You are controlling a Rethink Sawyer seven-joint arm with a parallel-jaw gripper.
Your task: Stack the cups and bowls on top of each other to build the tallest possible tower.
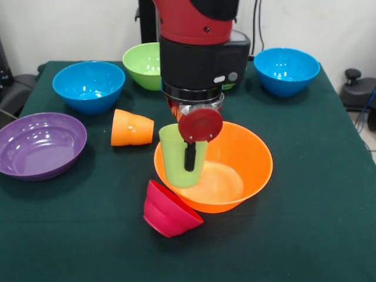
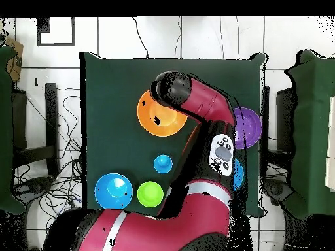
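My gripper is shut on the rim of the lime green cup, one black finger lying against its wall. The cup is upright at the left rim of the big orange bowl; I cannot tell whether the two touch. A small red bowl leans on its side against that bowl's near left side. The orange cup lies on its side to the left. From above, the arm hides my gripper and the green cup, and only part of the orange bowl shows. The blue cup stands apart.
A purple bowl sits at the left edge. Behind are a blue bowl, a green bowl and another blue bowl. Overhead, a small green bowl stands beside a blue bowl.
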